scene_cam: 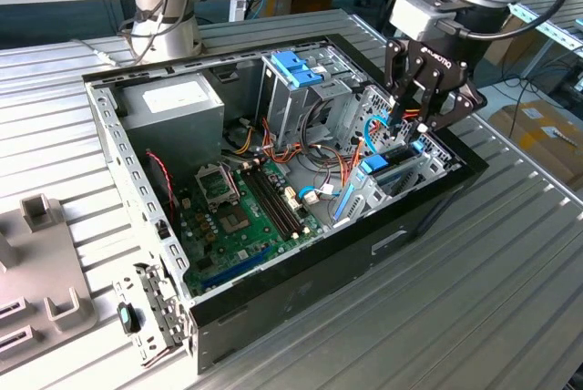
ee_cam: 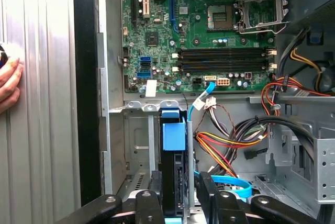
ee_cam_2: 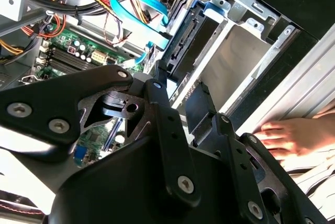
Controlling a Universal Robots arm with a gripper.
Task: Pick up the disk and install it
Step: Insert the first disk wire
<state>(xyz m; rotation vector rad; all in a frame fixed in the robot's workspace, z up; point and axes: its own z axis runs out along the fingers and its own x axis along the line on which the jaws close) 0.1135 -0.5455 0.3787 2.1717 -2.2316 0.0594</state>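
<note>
Hand (ee_cam: 178,183) is open over blue-railed disk (ee_cam: 173,164) edge-on in the drive bay (ee_cam: 137,145).

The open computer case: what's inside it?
A green motherboard, a grey power supply, a metal drive cage, coloured cables and the disk, standing on edge in its bay. The end effector above it hides part of the disk and the bay beneath.

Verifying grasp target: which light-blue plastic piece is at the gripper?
The one on the disk, right at the gripper; the other, the latch, tops the drive cage.
</note>
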